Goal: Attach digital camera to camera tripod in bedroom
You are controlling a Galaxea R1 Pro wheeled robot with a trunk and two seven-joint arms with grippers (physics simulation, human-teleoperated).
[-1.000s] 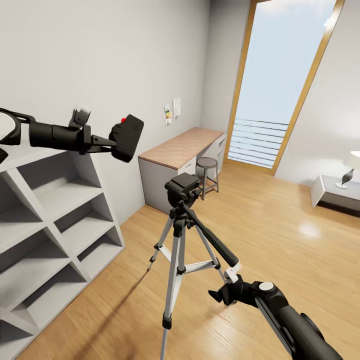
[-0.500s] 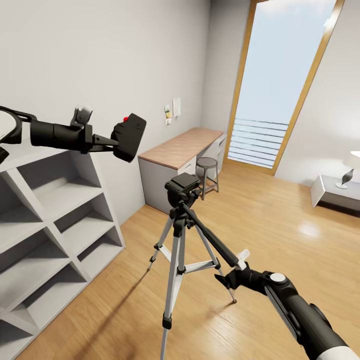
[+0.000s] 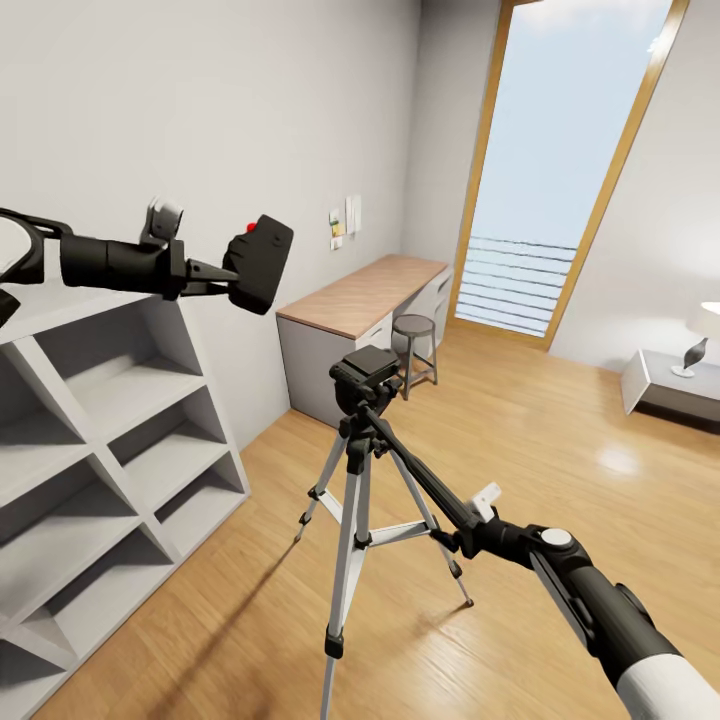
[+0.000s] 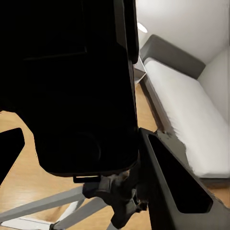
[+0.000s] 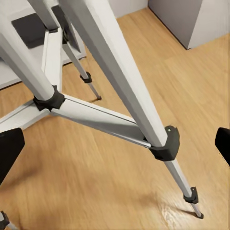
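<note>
We're looking into the bedroom: matte grey walls, a glossy light plank floor [image 3: 560, 470], a tall wood-framed window [image 3: 560, 170], and a white cube shelf [image 3: 110, 440] with slanted dividers on our left. Against the far wall sits a desk [image 3: 360, 300] with a wood top, and a round grey stool [image 3: 415, 345] stands beside it.

In the middle stands the camera tripod [image 3: 365, 450], silver-grey tube legs splayed on the planks, black collars and feet, a boxy black head on top with a long black pan handle slanting down toward our right.

Our left arm reaches out level above the shelf top, and the left gripper [image 3: 222, 272] is clamped on the digital camera [image 3: 258, 262], a small black box with a red button on top, held up high and well apart from the tripod head, up and to its left. From the left wrist the camera [image 4: 76, 86] is a dark slab between the fingers [image 4: 172, 187], with the tripod head [image 4: 117, 199] and a white bed [image 4: 187, 120] beyond it.

Our right arm stretches forward low, the right gripper [image 3: 470, 528] at the end of the pan handle; whether it touches we can't quite tell. The right wrist shows its fingertips [image 5: 9, 153] spread wide, with the legs [image 5: 120, 86] and brace bars between them.
</note>
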